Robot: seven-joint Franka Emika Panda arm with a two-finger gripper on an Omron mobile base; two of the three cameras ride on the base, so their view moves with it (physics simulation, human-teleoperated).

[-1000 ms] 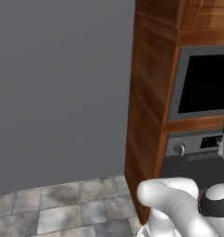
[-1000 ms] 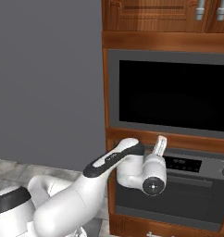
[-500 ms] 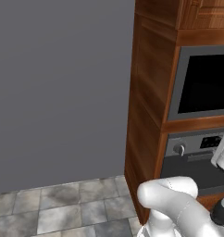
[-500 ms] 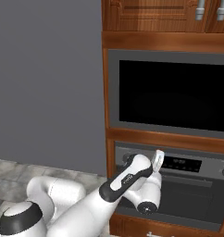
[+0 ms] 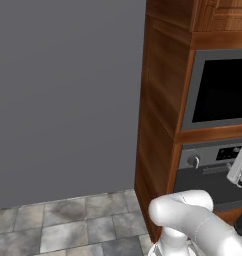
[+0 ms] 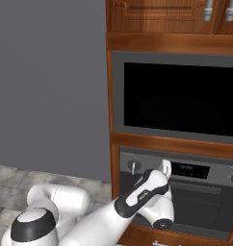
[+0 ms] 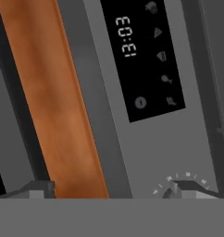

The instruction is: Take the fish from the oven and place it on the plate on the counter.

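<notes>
Right before the spread claw [image 7: 109, 190] stands the oven [image 6: 195, 192], its display strip [image 7: 141, 55] close ahead.

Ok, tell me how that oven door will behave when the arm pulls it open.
The oven door looks like a wide dark glass panel, so probably stiff and fairly heavy. Its long bar handle looks smooth metal, possibly slippery. The open gripper is close against the display strip, so it likely must reposition first.

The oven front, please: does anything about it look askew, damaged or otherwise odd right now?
Nothing stands out. The oven is shut, its display strip is lit and intact, and the knob sits straight. The open gripper faces the panel.
</notes>
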